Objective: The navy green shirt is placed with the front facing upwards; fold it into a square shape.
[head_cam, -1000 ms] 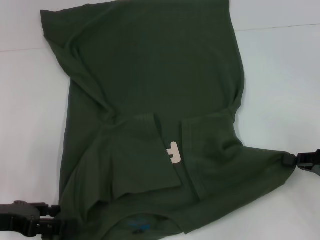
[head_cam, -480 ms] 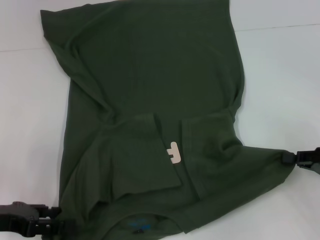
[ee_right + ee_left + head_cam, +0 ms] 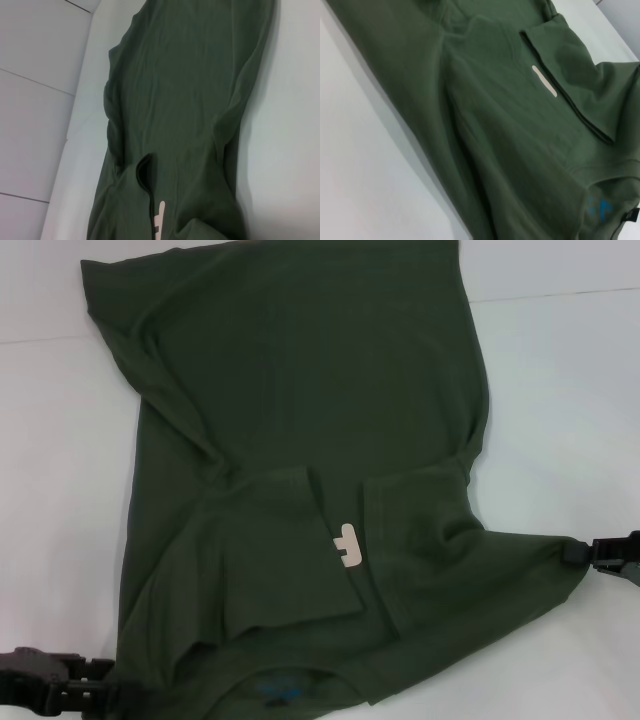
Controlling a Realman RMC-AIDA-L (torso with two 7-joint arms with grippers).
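Note:
The navy green shirt (image 3: 320, 390) lies spread on the white table, neck end nearest me. Both sleeves are folded in over the chest, so only a scrap of pale lettering (image 3: 347, 545) shows between them. The blue neck label (image 3: 275, 690) sits at the near edge. My left gripper (image 3: 125, 695) is at the shirt's near left corner, open. At the near right corner my right gripper (image 3: 572, 554) is shut on the shirt, which is drawn to a point there. The wrist views show the shirt (image 3: 495, 150) (image 3: 190, 100) but no fingers.
The white table (image 3: 560, 390) surrounds the shirt with bare surface on both sides. A pale wall or panel (image 3: 35, 100) rises beyond the table's far edge in the right wrist view.
My left gripper has slipped slightly toward the near edge. The right gripper and the shirt have barely moved.

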